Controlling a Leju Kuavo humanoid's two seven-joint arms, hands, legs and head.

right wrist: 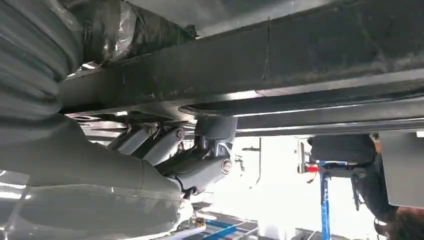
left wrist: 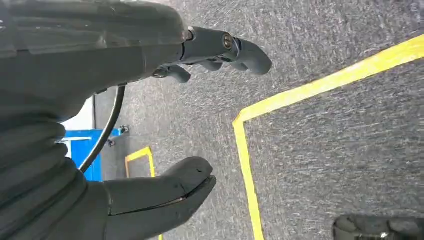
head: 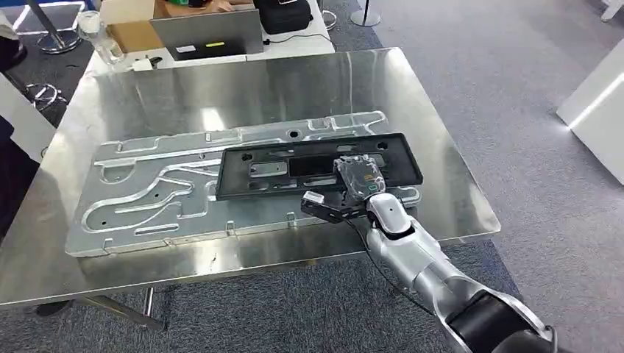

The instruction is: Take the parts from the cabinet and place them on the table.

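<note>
Black plastic frame (head: pixel 320 166) is held above grooved aluminium plate (head: pixel 147 193), gripped at its near edge by right hand (head: pixel 358 184); left hand (left wrist: pixel 150 125) hangs spread, empty.

1. The aluminium plate (head: pixel 184 187) lies on the table (head: pixel 243 88).
2. The black frame (head: pixel 318 167) is held above the plate's right part.
3. A laptop (head: pixel 208 34) stands behind the table.

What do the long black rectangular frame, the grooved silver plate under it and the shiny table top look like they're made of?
Long black rectangular frame: probably moulded plastic; matte, dull, little glare. Grooved silver plate: looks like machined aluminium; satin sheen, milled channels. Shiny table top: likely stainless steel sheet; brushed, with blurred reflections.
</note>
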